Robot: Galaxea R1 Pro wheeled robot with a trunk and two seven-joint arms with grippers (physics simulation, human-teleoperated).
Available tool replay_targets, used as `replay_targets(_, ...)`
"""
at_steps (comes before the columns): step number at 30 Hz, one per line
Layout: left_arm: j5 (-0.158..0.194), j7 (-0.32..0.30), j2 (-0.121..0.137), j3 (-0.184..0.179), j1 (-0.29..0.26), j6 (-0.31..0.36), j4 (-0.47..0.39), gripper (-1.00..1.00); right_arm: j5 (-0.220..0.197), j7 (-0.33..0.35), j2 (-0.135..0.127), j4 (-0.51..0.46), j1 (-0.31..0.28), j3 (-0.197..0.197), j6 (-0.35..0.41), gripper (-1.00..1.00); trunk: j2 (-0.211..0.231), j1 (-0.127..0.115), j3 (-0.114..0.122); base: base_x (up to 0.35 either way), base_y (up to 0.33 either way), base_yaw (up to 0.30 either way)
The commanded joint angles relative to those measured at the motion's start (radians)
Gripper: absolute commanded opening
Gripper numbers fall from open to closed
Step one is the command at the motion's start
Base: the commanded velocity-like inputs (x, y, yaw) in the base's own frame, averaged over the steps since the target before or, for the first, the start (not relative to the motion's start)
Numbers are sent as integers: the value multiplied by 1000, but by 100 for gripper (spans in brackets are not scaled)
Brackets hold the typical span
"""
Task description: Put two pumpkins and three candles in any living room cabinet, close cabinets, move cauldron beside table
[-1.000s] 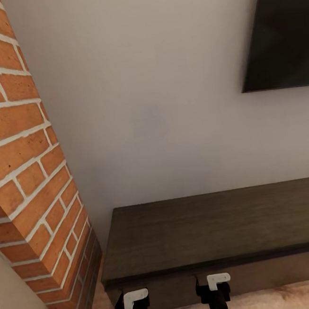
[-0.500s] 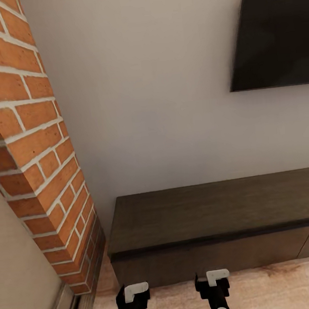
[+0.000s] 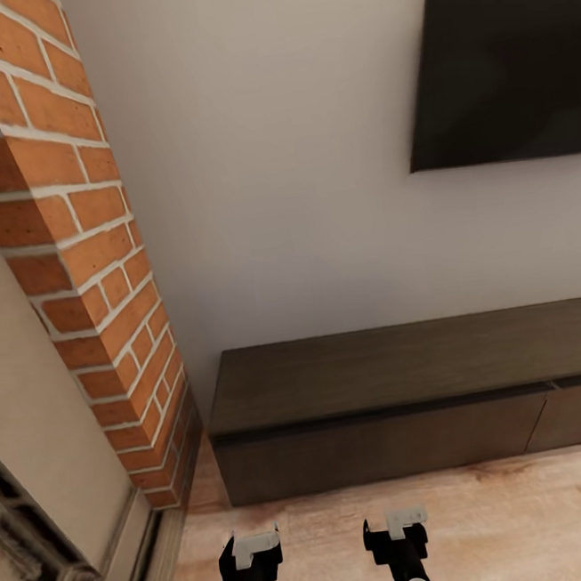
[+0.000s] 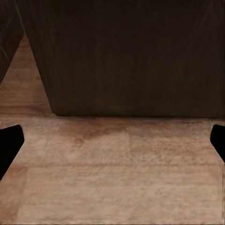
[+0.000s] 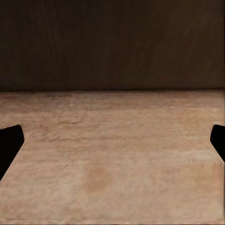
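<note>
The long, low dark-brown cabinet [image 3: 406, 368] stands against the pale wall, its drawer fronts flush and shut. Both grippers hang low over the plank floor just in front of it. My left gripper [image 3: 249, 554] is open with nothing between its fingers; its wrist view [image 4: 112, 145] faces the cabinet's end corner [image 4: 126, 56]. My right gripper [image 3: 397, 534] is also open and empty, and its wrist view [image 5: 112, 145] faces the cabinet front [image 5: 112, 42]. The pumpkins, candles, cauldron and table are out of view.
A brick fireplace column [image 3: 80, 250] rises at the left, close to the cabinet's left end, with the hearth opening [image 3: 32, 550] low at the left. A black TV [image 3: 507, 53] hangs on the wall above the cabinet. Light wood floor [image 3: 512, 527] stretches to the right.
The whole view has pulled back: the cabinet sits farther off, more floor shows before it, and the hearth has come into view. Both grippers keep their pose.
</note>
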Motion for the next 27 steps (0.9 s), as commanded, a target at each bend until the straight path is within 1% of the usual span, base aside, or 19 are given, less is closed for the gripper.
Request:
replay_targets(1, 1, 9, 0, -9, -1, -2, -1, 100, 10, 0, 1, 1, -1, -8, -3, 100, 0, -1, -1, -325, -81, 0)
replay_targets(14, 1, 9, 1, -11, -1, -3, -1, 100, 11, 4, 1, 6, -1, -7, -5, 100, 0, -1, -1, -320, -81, 0)
replay_targets(17, 1, 9, 4, -10, -1, -5, -1, 100, 11, 7, 1, 6, -1, -7, -6, 100, 0, -1, -1, -116, -29, 0)
replay_targets(21, 4, 9, 7, -8, -1, -4, -1, 100, 11, 16, 1, 6, -1, -6, -12, 100, 28, -16, 12, -27, -7, 0)
replay_targets(24, 10, 9, 8, -7, -1, 1, -1, 100, 10, 19, 1, 17, -1, -6, -40, 100, 49, -28, 21, -6, -2, 0)
replay_targets(27, 16, 11, 7, -5, -1, 9, 0, 100, 9, 27, 1, 73, 0, -7, -83, 100, 70, -39, 30, -1, 0, 0)
